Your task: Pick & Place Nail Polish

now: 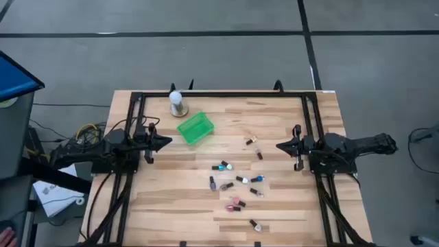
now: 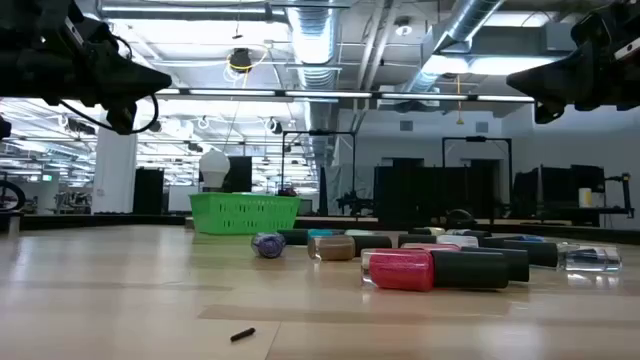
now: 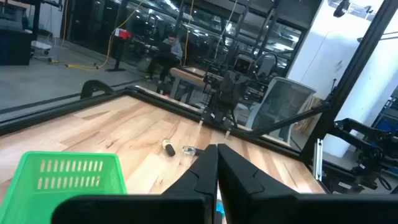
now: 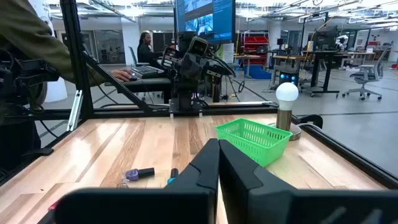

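high view: the left gripper (image 1: 164,142) waits at the left-middle of the frame and the right gripper (image 1: 281,145) at the right-middle, both clenched on nothing, tips pointing to each other. the nail polish bottles (image 1: 236,180) lie scattered on the wooden table (image 1: 288,206) in the lower middle of the frame, well apart from both claws. the green mesh basket (image 1: 195,127) stands in the upper middle, beside the white ball on a round base (image 1: 178,103).

low view: the bottles lie flat on their sides; a pink bottle (image 2: 400,270) with a dark cap is nearest, right of centre. the basket is left of centre, behind them.

left wrist view: the fingers (image 3: 199,174) are pressed together at the bottom of the frame, holding nothing.

right wrist view: the fingers (image 4: 205,165) are also shut and hold nothing; a purple bottle (image 4: 138,175) lies at the lower left.

i think the step in hand is the first reach. to do it well, an arm should first open its fingers, choose a bottle on the edge of the group, come from above and close across its body, because round bottles lying flat can roll away
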